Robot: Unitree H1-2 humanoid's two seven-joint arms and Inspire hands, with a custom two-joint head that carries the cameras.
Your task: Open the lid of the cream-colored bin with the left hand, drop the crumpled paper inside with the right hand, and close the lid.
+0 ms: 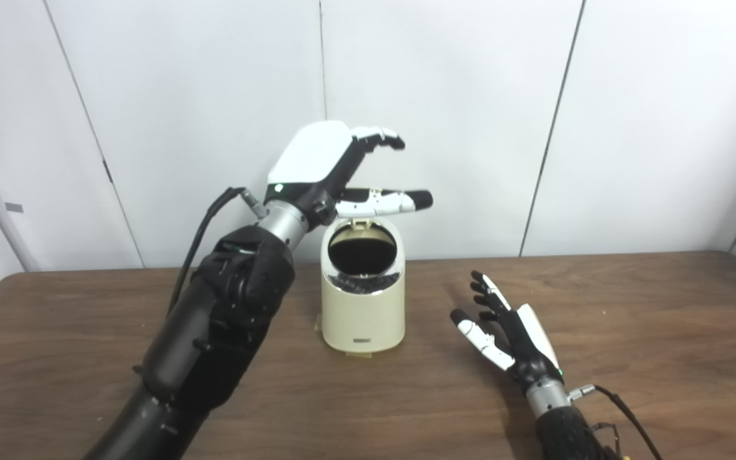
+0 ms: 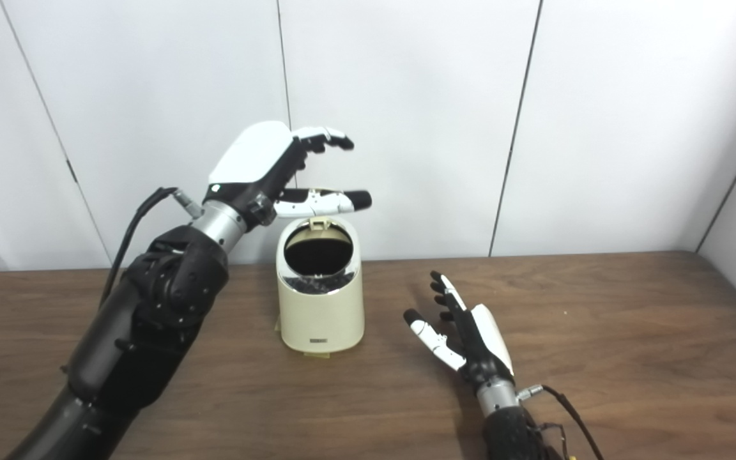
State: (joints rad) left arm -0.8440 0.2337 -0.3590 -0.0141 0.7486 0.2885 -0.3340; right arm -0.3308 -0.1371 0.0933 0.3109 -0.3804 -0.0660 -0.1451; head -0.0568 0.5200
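Note:
The cream-colored bin (image 1: pixel 363 319) stands upright on the table, a little left of centre. Its round top opening (image 1: pixel 362 254) shows dark, and the lid's cream tab (image 1: pixel 361 223) sticks up at the back rim. My left hand (image 1: pixel 333 167) hovers just above the bin's top, fingers spread and holding nothing, its thumb stretched out over the lid tab. To the right of the bin, my right hand (image 1: pixel 510 333) lies low over the table, open and empty, fingers pointing toward the back. No crumpled paper is in view.
The brown wooden table (image 1: pixel 649 332) reaches to a white panelled wall (image 1: pixel 470 96) right behind the bin. My left forearm (image 1: pixel 214 332) rises steeply just left of the bin. A cable (image 1: pixel 623 409) trails from the right wrist.

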